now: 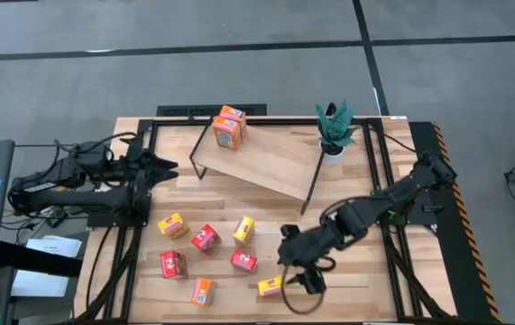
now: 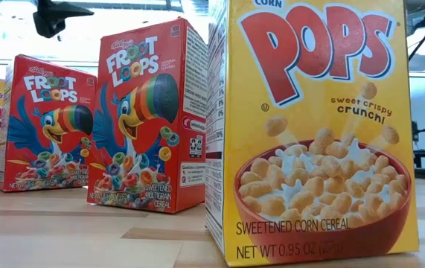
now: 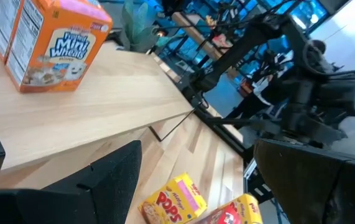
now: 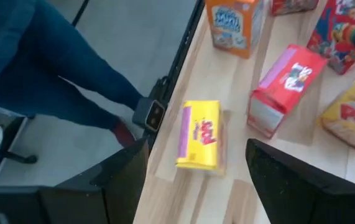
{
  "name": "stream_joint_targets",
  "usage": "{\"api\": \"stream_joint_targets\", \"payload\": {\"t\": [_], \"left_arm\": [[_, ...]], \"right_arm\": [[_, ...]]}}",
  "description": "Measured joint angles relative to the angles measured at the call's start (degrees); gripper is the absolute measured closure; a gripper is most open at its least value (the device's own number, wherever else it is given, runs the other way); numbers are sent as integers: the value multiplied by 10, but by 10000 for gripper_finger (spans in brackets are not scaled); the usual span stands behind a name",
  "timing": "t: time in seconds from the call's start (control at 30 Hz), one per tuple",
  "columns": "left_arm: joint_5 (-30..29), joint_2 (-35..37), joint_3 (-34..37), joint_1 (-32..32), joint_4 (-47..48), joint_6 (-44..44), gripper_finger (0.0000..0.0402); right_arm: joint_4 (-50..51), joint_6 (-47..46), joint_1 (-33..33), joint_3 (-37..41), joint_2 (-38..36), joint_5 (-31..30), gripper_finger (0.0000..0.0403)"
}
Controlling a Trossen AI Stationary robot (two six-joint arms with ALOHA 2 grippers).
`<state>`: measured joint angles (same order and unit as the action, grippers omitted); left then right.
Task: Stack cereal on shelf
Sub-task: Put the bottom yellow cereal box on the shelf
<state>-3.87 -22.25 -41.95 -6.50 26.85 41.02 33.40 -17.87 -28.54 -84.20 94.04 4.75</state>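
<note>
The shelf (image 1: 266, 158) stands at the table's far middle on thin black legs. Two orange cereal boxes (image 1: 228, 126) stand on its left end, both of them in the left wrist view (image 3: 46, 43). Several red, yellow and orange boxes stand or lie on the tabletop in front of it (image 1: 205, 238). My right gripper (image 1: 298, 275) is open, slanting down over a yellow box (image 4: 201, 134) that lies flat near the table's near edge (image 1: 271, 286); its fingers are well above the box without touching. My left gripper (image 1: 165, 169) is open and empty, left of the shelf.
A potted green plant (image 1: 334, 131) stands at the shelf's right end. A red box (image 4: 286, 87) lies beside the yellow one. A Corn Pops box (image 2: 316, 126) and Froot Loops boxes (image 2: 149, 115) fill the low view. A person's leg (image 4: 53, 68) shows beyond the table's near edge.
</note>
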Motion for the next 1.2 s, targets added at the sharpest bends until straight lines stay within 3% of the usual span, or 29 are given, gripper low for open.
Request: {"api": "stream_joint_targets", "payload": {"t": [0.2,0.43,0.63,0.97,1.2], "left_arm": [[-1,-37,0,0,-9,-4,101],[-2,-60,0,0,-9,-13,101],[-5,-60,0,0,-9,-13,101],[-13,-59,0,0,-6,-13,101],[-13,-59,0,0,-6,-13,101]], "right_arm": [[-11,-3,-20,15,0,-47,82],[-47,-6,-34,22,60,-44,60],[-57,-13,-32,22,85,-36,64],[-29,-37,-39,22,86,-99,65],[-45,-71,-52,21,117,-104,70]]}}
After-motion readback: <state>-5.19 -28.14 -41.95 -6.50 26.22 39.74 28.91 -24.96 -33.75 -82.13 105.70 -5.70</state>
